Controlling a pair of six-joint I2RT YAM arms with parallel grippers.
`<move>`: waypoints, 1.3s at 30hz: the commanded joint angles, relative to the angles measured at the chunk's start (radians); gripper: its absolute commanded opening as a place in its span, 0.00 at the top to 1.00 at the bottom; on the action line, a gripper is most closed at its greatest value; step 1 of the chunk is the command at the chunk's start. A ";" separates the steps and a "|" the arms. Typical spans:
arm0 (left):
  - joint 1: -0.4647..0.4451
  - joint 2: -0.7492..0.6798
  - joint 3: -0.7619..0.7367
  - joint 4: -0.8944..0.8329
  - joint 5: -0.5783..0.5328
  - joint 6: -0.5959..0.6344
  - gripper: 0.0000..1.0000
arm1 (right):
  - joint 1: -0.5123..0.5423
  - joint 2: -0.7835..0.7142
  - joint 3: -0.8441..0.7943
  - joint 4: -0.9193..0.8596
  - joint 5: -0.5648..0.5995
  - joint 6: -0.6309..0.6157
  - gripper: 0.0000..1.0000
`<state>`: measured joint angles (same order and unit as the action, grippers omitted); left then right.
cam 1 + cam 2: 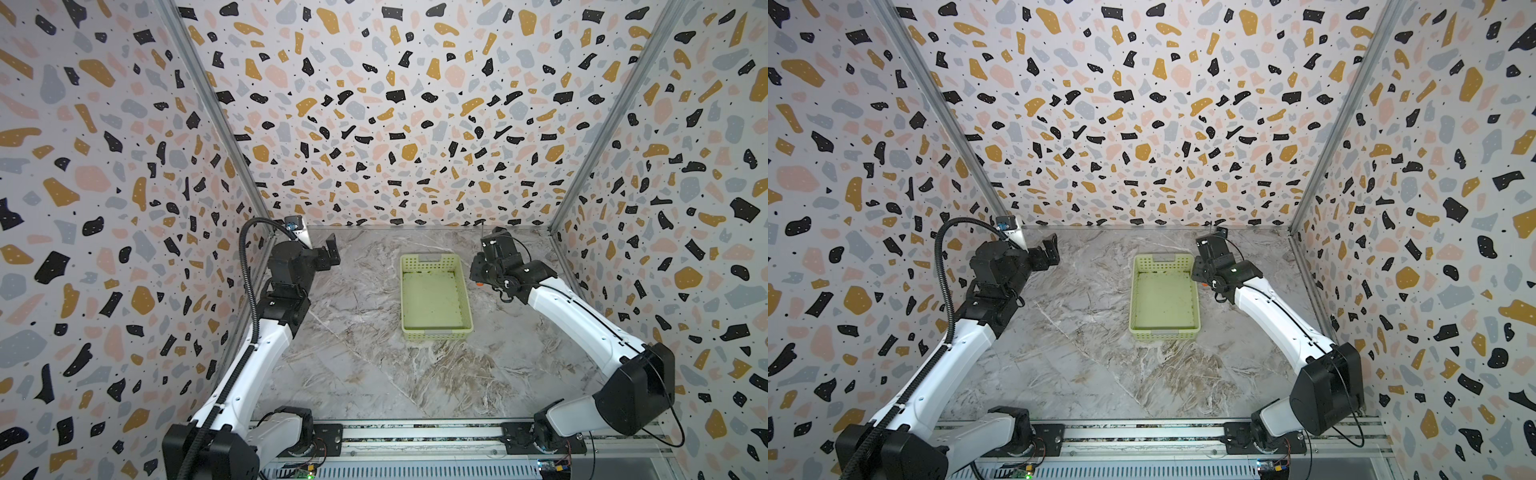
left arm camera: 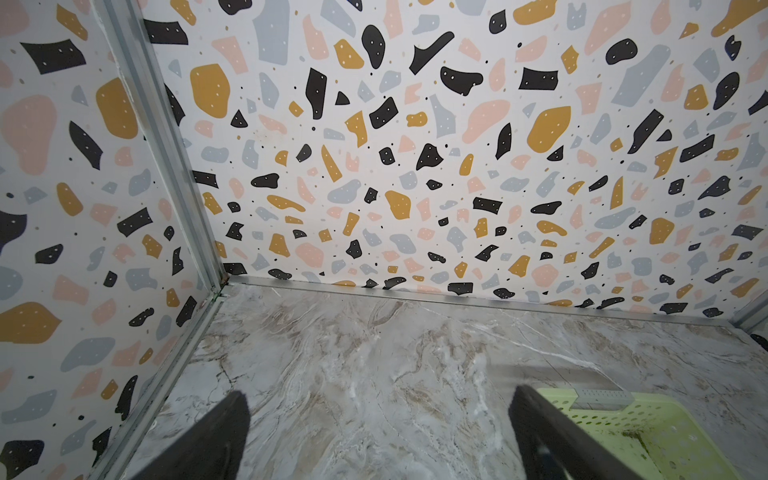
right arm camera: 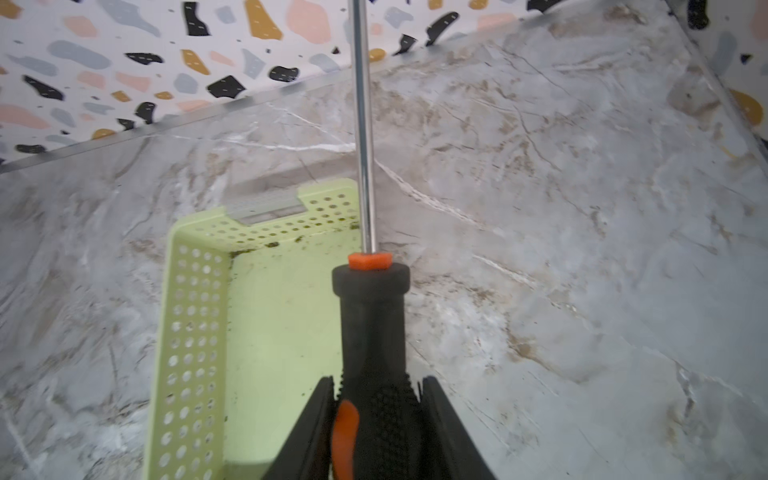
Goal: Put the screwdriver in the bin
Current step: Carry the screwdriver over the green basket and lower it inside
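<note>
Starting with the right gripper: clamped snug on the screwdriver, fingers pressed against the fat, knobbly part of the black-and-orange handle from both sides. Thin shaft sticking straight out ahead of the jaws, up in the air, touching nothing. Held clear of the table too.

Down below those jaws and slightly off to one side: the bin, long wall running roughly parallel to the shaft. Hard to say if directly over the rim or just outside it, with that edge hidden behind the handle in the wrist view. Definitely not inside yet, though. A few dark specks along the bin floor's far edge, out ahead of the jaws. In both top views, just a tiny orange butt peeking out behind the jaws, right beside the bin's far corner.

As for the left gripper: spread wide, gripping nothing, only marble table showing between the two fingers. One corner of the bin tucked just past one finger in the wrist view. In both top views, well apart from the bin, hanging above the table.
</note>
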<state>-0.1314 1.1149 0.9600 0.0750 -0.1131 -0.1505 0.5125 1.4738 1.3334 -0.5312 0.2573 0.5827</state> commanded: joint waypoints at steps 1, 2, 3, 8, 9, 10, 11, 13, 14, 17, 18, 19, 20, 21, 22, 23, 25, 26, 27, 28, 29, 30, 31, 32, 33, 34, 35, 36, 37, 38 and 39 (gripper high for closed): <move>-0.002 -0.017 0.012 0.031 -0.014 0.001 0.00 | 0.055 0.075 0.078 -0.020 0.013 -0.042 0.79; -0.002 -0.015 0.011 0.031 -0.018 0.001 0.00 | 0.072 0.108 0.097 -0.019 0.022 -0.046 0.80; -0.002 -0.014 0.012 0.029 -0.019 0.002 0.00 | 0.085 0.138 0.112 -0.020 0.023 -0.046 0.79; -0.002 -0.011 0.020 0.022 -0.011 0.000 0.00 | 0.146 0.262 0.164 -0.020 0.016 -0.023 0.79; -0.002 -0.011 0.019 0.024 -0.011 -0.001 0.00 | 0.156 0.283 0.167 -0.015 0.014 -0.019 0.79; -0.002 -0.010 0.017 0.026 -0.009 -0.002 0.00 | 0.164 0.303 0.167 -0.011 0.010 -0.015 0.79; -0.002 -0.008 0.017 0.026 -0.007 -0.004 0.00 | 0.170 0.321 0.168 -0.009 0.003 -0.012 0.79; -0.003 -0.003 0.017 0.027 -0.007 -0.004 0.01 | 0.175 0.357 0.168 -0.011 -0.006 0.002 0.79; -0.002 -0.001 0.017 0.026 -0.009 -0.004 0.01 | 0.176 0.374 0.167 -0.013 -0.007 0.008 0.79; -0.002 0.001 0.017 0.023 -0.016 -0.002 0.01 | 0.176 0.421 0.167 -0.026 -0.009 0.022 0.79; -0.003 0.001 0.017 0.023 -0.017 0.000 0.01 | 0.176 0.435 0.169 -0.034 -0.009 0.024 0.79; -0.002 0.000 0.017 0.022 -0.019 0.002 0.01 | 0.176 0.446 0.169 -0.037 -0.009 0.022 0.79; -0.002 0.002 0.017 0.022 -0.021 0.004 0.01 | 0.176 0.455 0.166 -0.038 -0.007 0.019 0.79; -0.002 0.001 0.017 0.020 -0.025 0.005 0.01 | 0.176 0.465 0.162 -0.036 -0.004 0.017 0.79; -0.002 0.001 0.016 0.020 -0.028 0.006 0.01 | 0.176 0.473 0.160 -0.034 -0.004 0.016 0.79; -0.003 0.000 0.013 0.021 -0.033 0.008 0.01 | 0.176 0.480 0.154 -0.027 -0.008 0.014 0.79; -0.002 -0.001 0.007 0.028 -0.037 0.015 0.00 | 0.176 0.495 0.148 -0.015 -0.023 0.014 0.78; -0.003 -0.001 0.005 0.029 -0.039 0.017 0.00 | 0.176 0.502 0.148 -0.010 -0.031 0.014 0.78; -0.002 -0.001 0.000 0.032 -0.038 0.021 0.00 | 0.176 0.509 0.150 -0.006 -0.036 0.014 0.78; -0.002 -0.001 -0.005 0.038 -0.037 0.025 0.00 | 0.176 0.515 0.151 -0.005 -0.038 0.014 0.77; -0.003 -0.003 -0.012 0.044 -0.036 0.028 0.00 | 0.176 0.521 0.154 -0.004 -0.037 0.015 0.77; -0.002 -0.003 -0.016 0.049 -0.036 0.031 0.00 | 0.176 0.525 0.155 -0.004 -0.035 0.014 0.77; -0.002 -0.001 -0.020 0.053 -0.033 0.031 0.01 | 0.176 0.529 0.155 -0.005 -0.033 0.014 0.76; -0.002 -0.001 -0.025 0.058 -0.031 0.030 0.00 | 0.176 0.531 0.154 -0.006 -0.031 0.014 0.75; -0.002 -0.001 -0.029 0.063 -0.025 0.031 0.00 | 0.176 0.533 0.152 -0.007 -0.030 0.014 0.75; -0.002 -0.001 -0.034 0.065 -0.018 0.030 0.00 | 0.176 0.533 0.149 -0.007 -0.029 0.014 0.75; -0.003 -0.001 -0.042 0.070 -0.012 0.029 0.00 | 0.176 0.533 0.144 -0.005 -0.029 0.011 0.74; -0.002 -0.003 -0.051 0.079 -0.005 0.031 0.00 | 0.176 0.533 0.140 -0.003 -0.026 0.009 0.73; -0.002 -0.004 -0.060 0.087 -0.003 0.031 0.00 | 0.175 0.534 0.138 0.002 -0.026 0.006 0.73; -0.003 -0.008 -0.070 0.097 -0.002 0.032 0.00 | 0.175 0.536 0.138 0.004 -0.026 0.005 0.73; -0.002 -0.011 -0.080 0.107 -0.006 0.031 0.00 | 0.175 0.538 0.140 0.005 -0.027 0.003 0.72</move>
<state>-0.1314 1.1152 0.9039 0.1135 -0.1318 -0.1352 0.6910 2.0239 1.4631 -0.5316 0.2214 0.5854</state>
